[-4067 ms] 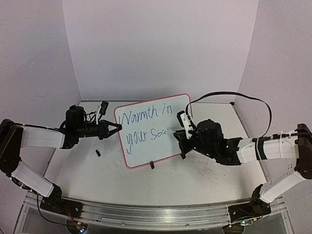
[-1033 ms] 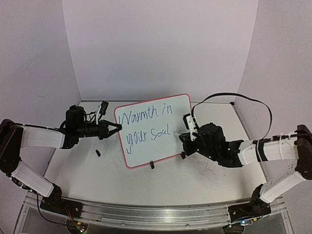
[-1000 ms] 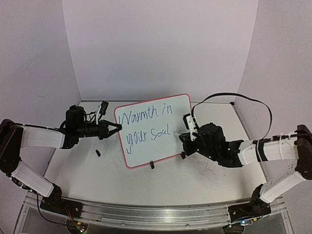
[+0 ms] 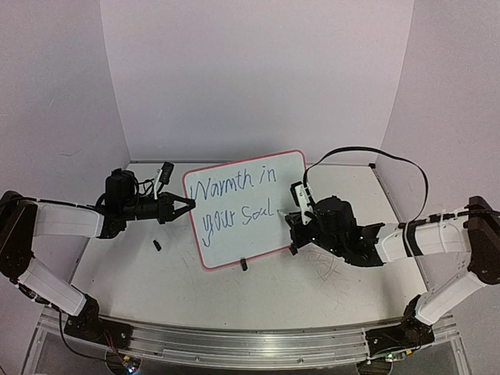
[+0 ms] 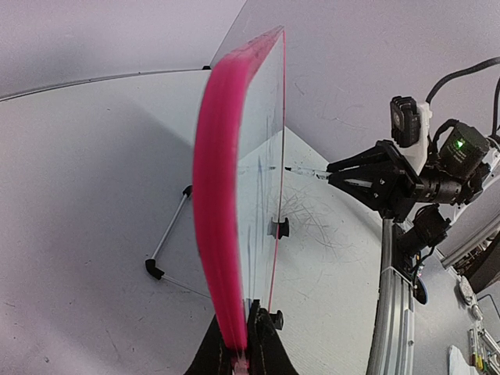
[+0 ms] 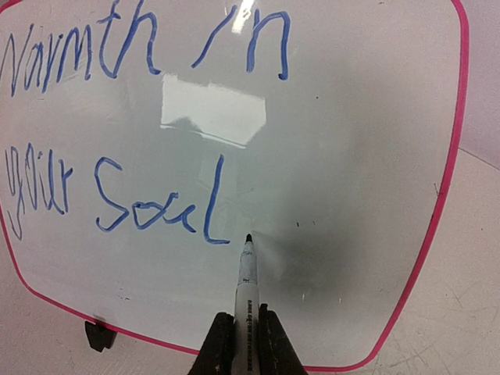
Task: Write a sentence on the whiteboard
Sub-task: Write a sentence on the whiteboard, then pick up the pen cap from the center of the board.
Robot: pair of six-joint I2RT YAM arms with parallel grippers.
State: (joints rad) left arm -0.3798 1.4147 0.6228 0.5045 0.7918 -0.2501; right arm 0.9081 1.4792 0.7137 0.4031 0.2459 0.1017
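Reading from the left: your left gripper [image 4: 186, 205] is pressed together on the pink left edge of the whiteboard [image 4: 254, 237], steadying it. The board stands tilted on its wire stand [image 5: 167, 234] near the middle of the tabletop [image 4: 141, 273], its face turned towards the arms. A small dark piece [image 4: 157, 244], possibly the marker's cap, lies on the table just beside the board's lower left corner. Across the board runs the sentence [image 4: 232, 195]: "Warmth in" on the upper line and "your Soul" on the lower, in blue slanted script, with the final l fully drawn. To its right, the marker [image 6: 247, 269] points at the bare board just past the foot of that l; whether the tip touches the surface cannot be told. Your right gripper [image 6: 242, 344] pinches the marker's barrel, jaws tight around it. By these views, all four words are down and legible, so the writing looks essentially complete. At most a closing full stop remains, then lifting the marker clear and releasing the board.
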